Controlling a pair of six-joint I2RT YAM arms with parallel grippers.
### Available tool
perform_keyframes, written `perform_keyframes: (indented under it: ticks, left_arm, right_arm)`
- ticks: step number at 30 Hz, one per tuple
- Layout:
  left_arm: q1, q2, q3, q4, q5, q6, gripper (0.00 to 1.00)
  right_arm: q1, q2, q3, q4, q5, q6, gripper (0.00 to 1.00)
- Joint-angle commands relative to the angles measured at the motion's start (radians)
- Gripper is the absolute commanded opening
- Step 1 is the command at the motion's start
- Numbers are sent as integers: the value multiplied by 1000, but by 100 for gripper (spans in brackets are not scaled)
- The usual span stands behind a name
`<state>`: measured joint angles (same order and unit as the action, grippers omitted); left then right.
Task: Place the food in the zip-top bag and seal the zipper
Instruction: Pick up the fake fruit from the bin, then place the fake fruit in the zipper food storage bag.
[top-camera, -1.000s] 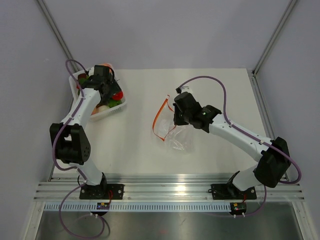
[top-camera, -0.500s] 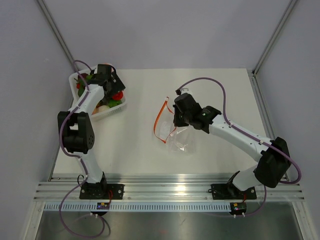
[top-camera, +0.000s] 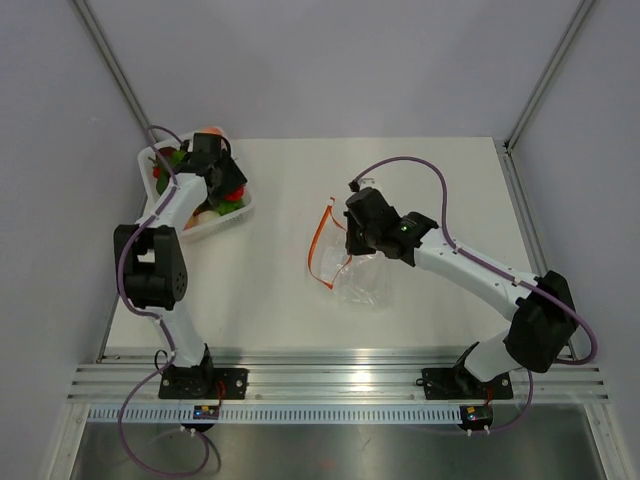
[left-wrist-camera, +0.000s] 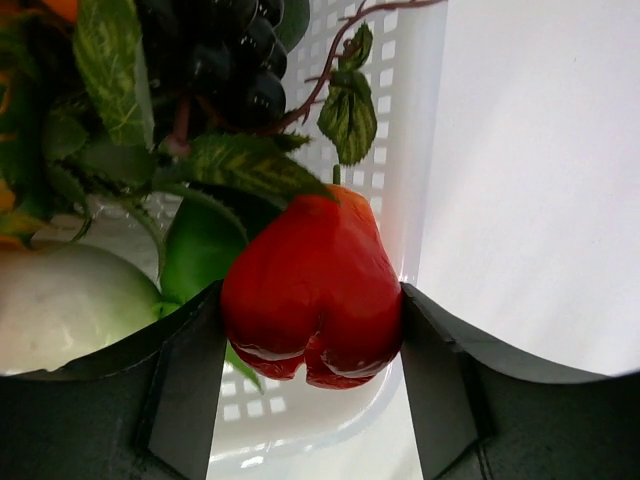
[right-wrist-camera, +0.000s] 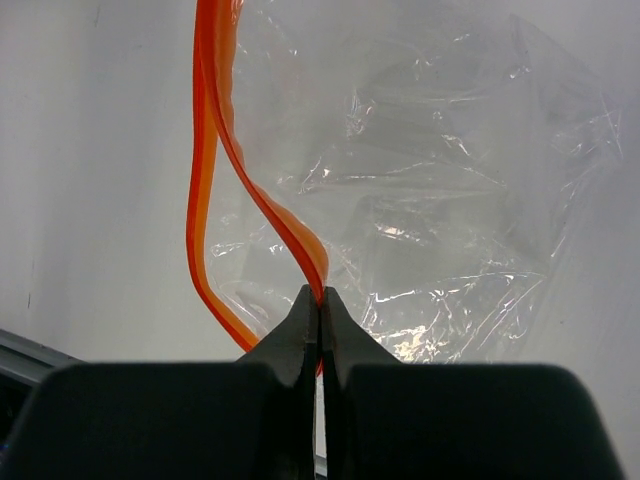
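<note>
Red fruit (left-wrist-camera: 310, 265) — pinched in left claw (left-wrist-camera: 310, 300); right claw (right-wrist-camera: 320, 300) clamps zipper (right-wrist-camera: 203, 180).

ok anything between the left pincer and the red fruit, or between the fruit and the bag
Nothing visible. The left pincer has the red fruit between its fingers; leaves and other produce crowd behind it. Between the white basket and the zip-top bag only table shows, and the right pincer holds the zipper, mouth open.
</note>
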<state>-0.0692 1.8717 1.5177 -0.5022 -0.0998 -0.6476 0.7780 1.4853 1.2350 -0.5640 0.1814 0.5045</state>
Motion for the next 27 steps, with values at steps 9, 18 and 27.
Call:
perform_keyframes:
  ticks: [9, 18, 27]
  left_arm:
    - [-82, -394, -129, 1, 146, 170, 33]
    - [-397, -647, -336, -33, 173, 168, 24]
    - [-544, -669, -462, 89, 362, 86, 21]
  right_arm:
    - [1, -2, 9, 50, -20, 25, 0]
    - [1, -5, 7, 82, -28, 34, 0]
    - [0, -17, 9, 139, -112, 55, 0]
